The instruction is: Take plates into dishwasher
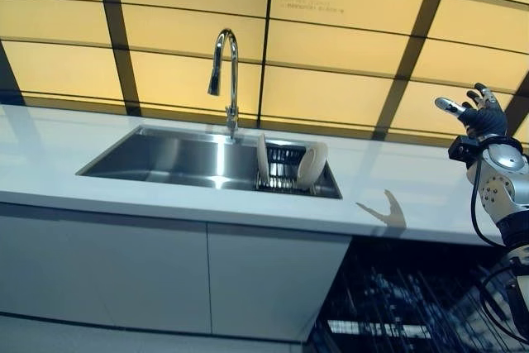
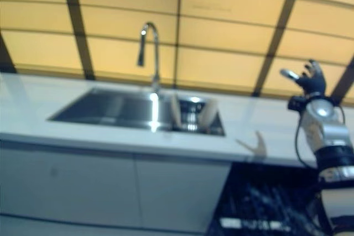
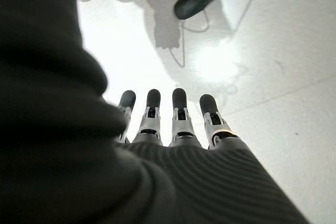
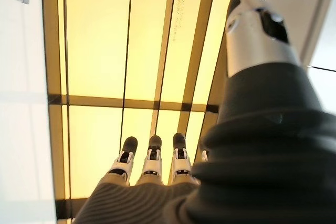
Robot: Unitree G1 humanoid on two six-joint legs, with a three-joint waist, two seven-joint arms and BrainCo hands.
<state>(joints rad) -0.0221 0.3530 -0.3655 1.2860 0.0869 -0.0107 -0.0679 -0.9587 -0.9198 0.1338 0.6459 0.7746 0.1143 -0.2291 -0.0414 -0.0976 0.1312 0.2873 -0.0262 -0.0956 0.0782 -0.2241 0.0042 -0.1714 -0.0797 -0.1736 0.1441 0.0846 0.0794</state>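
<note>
We have our right hand [image 1: 478, 113] raised in the air with its fingers spread and holding nothing, above the pale counter [image 1: 397, 196] and well off to the side of the work. Our left hand [image 3: 176, 124] shows only in its own wrist view, hanging over the pale floor [image 3: 283, 66] with its fingers straight and empty.

The plates [image 1: 312, 164] stand on edge in a dark wire rack [image 1: 283, 173] at the right-hand end of the sink [image 1: 165, 159], well apart from the right hand, down and towards our left of it. The dishwasher [image 1: 397, 303] lies open below the right hand, under the counter, with its dark wire basket showing.

We judge the main risk to be the grasp itself. The plates look smooth, glossy and thin-rimmed, so curled fingers could slide off an edge and drop one onto the steel. They stand apart, but reaching for one could still knock the other over in the rack. The curved tap [image 1: 225, 72] rises just beyond the rack, and a high swing could strike it. Lowering a plate past the counter's lip could chip it.
</note>
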